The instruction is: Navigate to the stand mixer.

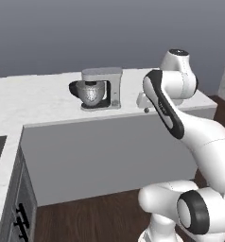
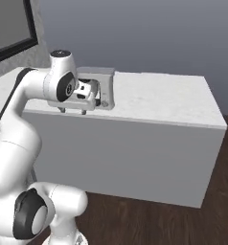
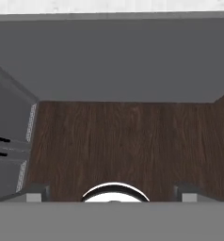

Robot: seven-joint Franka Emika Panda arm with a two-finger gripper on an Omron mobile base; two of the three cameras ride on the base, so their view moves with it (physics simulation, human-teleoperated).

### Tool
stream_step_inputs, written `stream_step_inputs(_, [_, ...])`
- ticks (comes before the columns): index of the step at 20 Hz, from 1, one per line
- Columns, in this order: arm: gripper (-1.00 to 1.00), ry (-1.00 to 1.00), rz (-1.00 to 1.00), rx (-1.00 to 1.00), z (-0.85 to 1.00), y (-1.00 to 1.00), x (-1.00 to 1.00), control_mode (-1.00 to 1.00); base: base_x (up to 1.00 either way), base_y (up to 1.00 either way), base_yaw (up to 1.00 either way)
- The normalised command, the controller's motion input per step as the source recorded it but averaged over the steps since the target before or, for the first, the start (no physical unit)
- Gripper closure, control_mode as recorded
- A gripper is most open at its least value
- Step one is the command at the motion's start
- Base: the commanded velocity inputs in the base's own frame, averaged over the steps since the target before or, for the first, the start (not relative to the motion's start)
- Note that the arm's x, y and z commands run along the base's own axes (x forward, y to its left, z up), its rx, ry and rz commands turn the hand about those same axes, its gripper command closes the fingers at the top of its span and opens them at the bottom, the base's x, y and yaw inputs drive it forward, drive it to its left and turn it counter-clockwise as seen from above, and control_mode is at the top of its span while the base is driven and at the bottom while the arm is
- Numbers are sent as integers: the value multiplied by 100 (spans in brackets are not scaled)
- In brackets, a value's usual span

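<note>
The stand mixer (image 1: 99,90) sits on the white counter (image 1: 38,101) ahead of me, toward the middle of the island top and set back a little from its near edge. From the left base view I see its boxy grey head over the shiny steel bowl, with the dark flat base under it, and the bowl side faces left. From the right base view my own arm covers most of it; only the grey head and back column (image 2: 105,88) show past my wrist.

My arm is folded up in front of the counter, with the hand held near the counter's front edge, just beside the mixer as both base views show it, though I think it hangs in front of the counter rather than over it. My fingers (image 2: 73,111) point down, two small dark tips below the hand, and they stand apart with nothing between them. In the hand view the tips (image 3: 36,192) rise at the two lower corners, wide of each other, over the dark wood floor (image 3: 123,141).

The grey front panel of the island (image 3: 114,56) runs across the top of that view. To the left, a grey cabinet (image 1: 20,198) with dark handles stands at a corner with the island.
</note>
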Motion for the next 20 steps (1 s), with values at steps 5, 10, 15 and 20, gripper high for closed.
stream_step_inputs(5, [-100, 0, 0, 0, 0, 0, 0, 100, 90, 79, 0])
stream_step_inputs(10, [-100, 0, 0, 0, 0, 0, 0, 100, 83, 55, 0])
stream_step_inputs(15, [-100, 0, 0, 0, 0, 0, 0, 100, 48, -10, 3])
stream_step_inputs(20, [-100, 0, 0, 0, 0, 0, 0, 100, 35, -2, 5])
